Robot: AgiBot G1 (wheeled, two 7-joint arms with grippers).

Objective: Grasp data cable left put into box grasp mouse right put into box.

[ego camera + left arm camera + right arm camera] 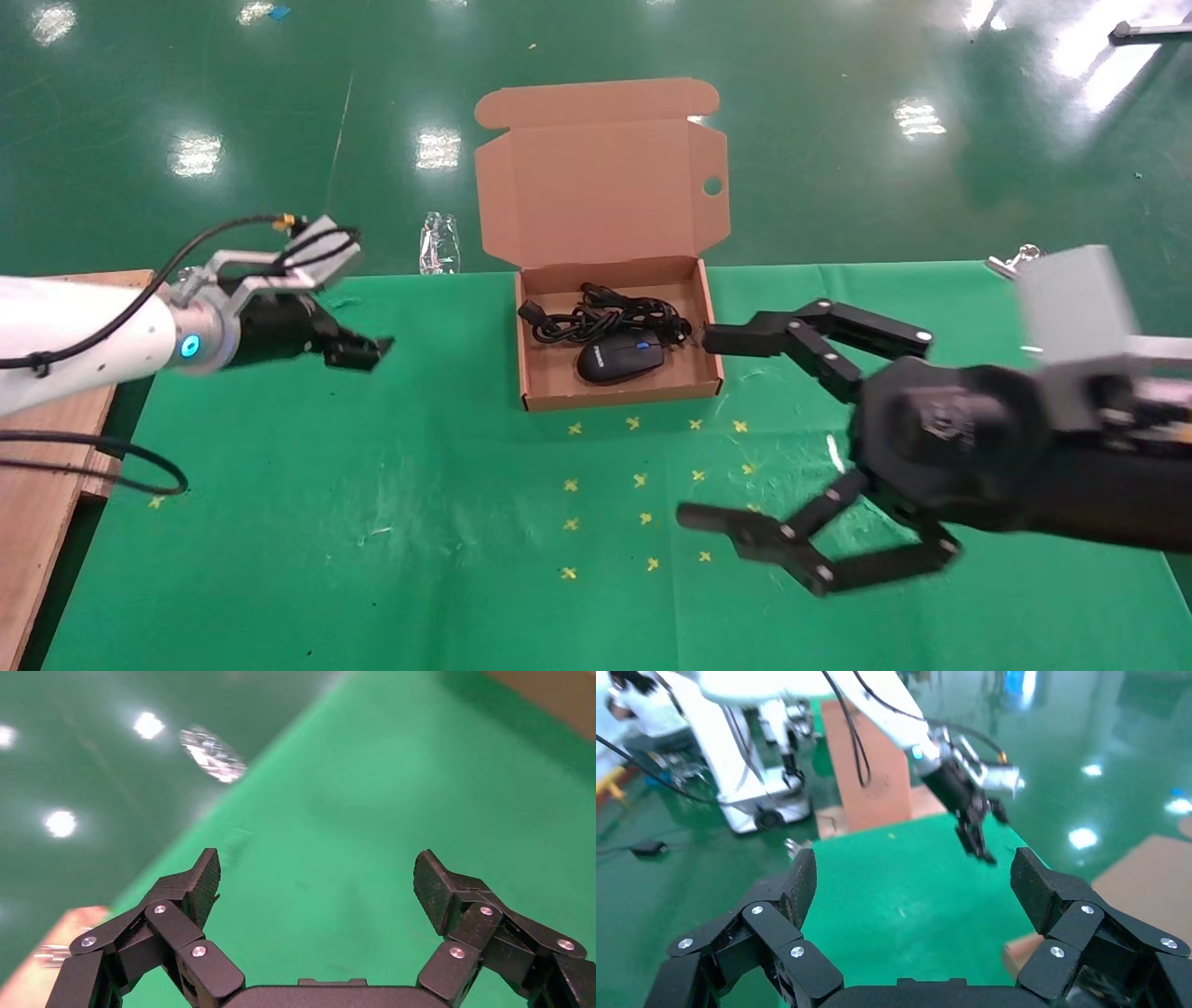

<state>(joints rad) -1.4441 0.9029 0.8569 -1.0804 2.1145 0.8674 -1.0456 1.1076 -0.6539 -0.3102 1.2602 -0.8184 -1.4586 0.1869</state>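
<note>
The brown cardboard box (596, 186) stands open at the middle of the green table, lid upright at the back. Inside it lies the coiled black data cable (596, 315), and in front of it the black mouse (621, 359) with a blue wheel. My left gripper (363, 354) hovers over the cloth left of the box, open and empty (318, 874). My right gripper (705, 429) hangs open just right of the box's front corner, nothing between its fingers (914, 874). The right wrist view shows the left gripper (975, 836) farther off.
A wooden bench (47, 466) borders the table's left side, with a black cable looped over it. A crumpled clear bottle (440, 244) lies on the floor behind the table. Yellow cross marks (643, 485) dot the green cloth (372, 540) in front of the box.
</note>
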